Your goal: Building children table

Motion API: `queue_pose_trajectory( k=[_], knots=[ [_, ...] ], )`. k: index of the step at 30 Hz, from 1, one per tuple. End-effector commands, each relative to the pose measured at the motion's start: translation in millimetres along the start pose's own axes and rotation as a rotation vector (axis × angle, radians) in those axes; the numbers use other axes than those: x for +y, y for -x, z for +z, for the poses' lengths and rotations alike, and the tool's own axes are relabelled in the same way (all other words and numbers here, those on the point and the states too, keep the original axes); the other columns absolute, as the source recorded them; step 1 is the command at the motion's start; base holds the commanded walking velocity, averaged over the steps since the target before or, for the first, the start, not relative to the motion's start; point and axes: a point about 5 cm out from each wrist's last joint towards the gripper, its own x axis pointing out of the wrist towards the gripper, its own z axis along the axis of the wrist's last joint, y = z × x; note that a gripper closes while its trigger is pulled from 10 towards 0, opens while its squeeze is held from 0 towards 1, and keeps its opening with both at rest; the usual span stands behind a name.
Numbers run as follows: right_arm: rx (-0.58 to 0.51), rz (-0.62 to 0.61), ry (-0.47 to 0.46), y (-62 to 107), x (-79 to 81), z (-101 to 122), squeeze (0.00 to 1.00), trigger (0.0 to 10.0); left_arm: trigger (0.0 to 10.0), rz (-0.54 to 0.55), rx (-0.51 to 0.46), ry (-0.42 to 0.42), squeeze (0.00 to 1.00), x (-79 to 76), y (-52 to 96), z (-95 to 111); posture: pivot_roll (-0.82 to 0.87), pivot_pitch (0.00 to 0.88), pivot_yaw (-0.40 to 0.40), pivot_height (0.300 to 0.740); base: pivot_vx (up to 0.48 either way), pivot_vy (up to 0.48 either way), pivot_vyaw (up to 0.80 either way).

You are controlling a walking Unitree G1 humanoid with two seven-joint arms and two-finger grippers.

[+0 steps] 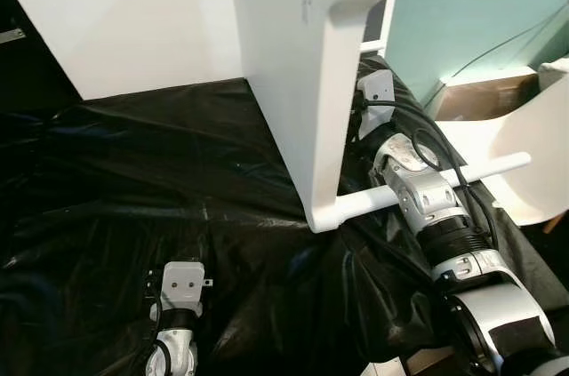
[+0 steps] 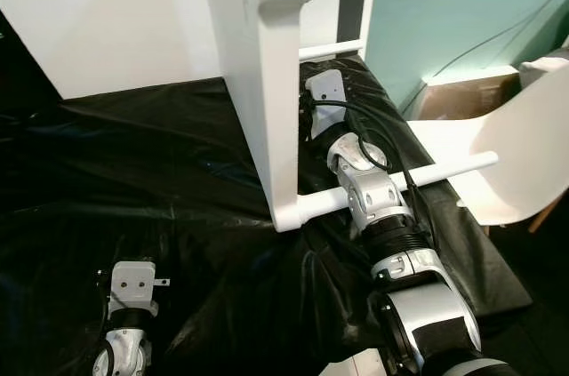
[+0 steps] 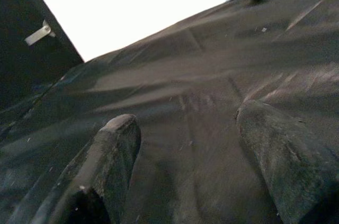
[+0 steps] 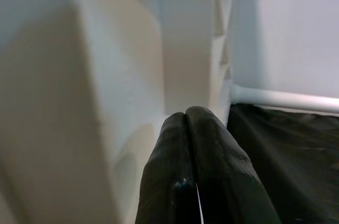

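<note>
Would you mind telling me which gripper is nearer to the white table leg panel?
The right. The right gripper, fingers pressed together, sits against the white leg panel behind its lower rod. The left gripper hovers open above the black sheet, well clear of it.

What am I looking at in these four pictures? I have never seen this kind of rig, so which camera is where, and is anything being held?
This is a humanoid robot with two silver arms, each ending in a tool of two long black fingers. The two wide pictures come from a stereo camera on its head, looking down, so they show one scene twice. The other two come from cameras on its wrists, looking along each tool's fingers.

Before it lies a black plastic sheet. On it stands a white table part: a leg panel with a thin white rod running off its lower end.

The right arm reaches in behind that panel. The right tool has its fingers pressed together with nothing between them, close against the white panel's inner side.

The left tool is open, low over the sheet, holding nothing.
</note>
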Motion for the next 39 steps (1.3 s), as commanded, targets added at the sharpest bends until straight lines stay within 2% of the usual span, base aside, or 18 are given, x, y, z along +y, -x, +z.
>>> queue_pose_trajectory(
  k=[1, 8, 12, 15, 18, 19, 22, 39],
  knots=[
    [-0.003, 0.039, -0.017, -3.7, 5.8, -2.1, 0.00, 10.0, 10.0, 0.072, 0.000, -0.010, 0.00, 4.7, 2.2, -0.5, 0.03, 0.000, 0.044, 0.740, 0.000, 0.000, 0.00],
    [-0.004, 0.122, -0.060, -7.7, 14.8, -9.8, 0.00, 10.0, 10.0, 0.075, -0.001, -0.013, 0.00, 6.1, 1.6, -0.5, 0.02, 0.000, 0.051, 0.740, 0.000, 0.000, 0.00],
    [-0.010, 0.214, -0.109, -9.8, 24.5, -13.6, 0.00, 10.0, 10.0, 0.070, -0.005, -0.014, 0.00, 6.6, 0.4, 0.3, 0.02, 0.000, 0.055, 0.740, 0.000, 0.000, 0.00],
    [-0.010, 0.214, -0.109, -9.8, 24.5, -13.6, 0.00, 10.0, 10.0, 0.070, -0.005, -0.014, 0.00, 6.6, 0.4, 0.3, 0.02, 0.000, 0.055, 0.740, 0.000, 0.000, 0.00],
    [-0.012, 0.325, -0.161, -11.8, 40.5, -15.9, 0.00, 10.0, 10.0, 0.066, -0.006, -0.016, 0.00, 6.3, 0.7, 1.0, 0.03, 0.000, 0.056, 0.740, 0.000, 0.000, 0.00],
    [-0.012, 0.325, -0.161, -11.8, 40.5, -15.9, 0.00, 10.0, 10.0, 0.066, -0.006, -0.016, 0.00, 6.3, 0.7, 1.0, 0.03, 0.000, 0.056, 0.740, 0.000, 0.000, 0.00],
    [-0.022, 0.403, -0.196, -12.8, 54.8, -17.9, 0.00, 10.0, 10.0, 0.069, -0.005, -0.018, 0.00, 6.8, 1.7, 1.1, 0.04, 0.000, 0.055, 0.740, 0.000, 0.000, 0.00],
    [-0.024, 0.532, -0.274, -14.4, 84.9, -26.2, 0.00, 10.0, 10.0, 0.069, -0.005, -0.018, 0.00, 6.4, 5.4, 2.1, 0.05, 0.000, 0.051, 0.740, 0.000, 0.000, 0.00]
  ],
)
